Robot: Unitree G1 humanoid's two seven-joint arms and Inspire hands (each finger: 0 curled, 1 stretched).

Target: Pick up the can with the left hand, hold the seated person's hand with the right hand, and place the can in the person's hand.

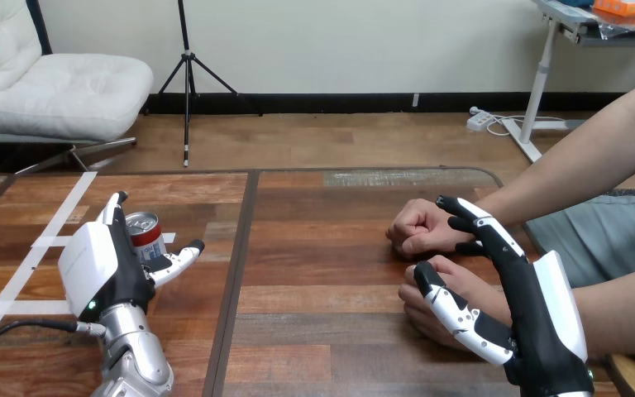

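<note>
Left hand (103,269) spread apart, thumb and fingers straight either side of upright can (145,236), standing on table (322,273) toward left edge. Wide bare wood between can and person. Right hand (537,310) spread too, straight fingers (471,217) above wrist of person's far fist (413,231), thumb over person's near hand (430,322), close to right edge.

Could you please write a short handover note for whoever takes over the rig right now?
Left robot hand: open, thumb and fingers either side of the upright can at the table's left.
Right robot hand: open, held above the person's hands, curled round neither.
Done: both hands in position.
Left: grip and lift the can, hold the person's hand, place the can in it.
</note>
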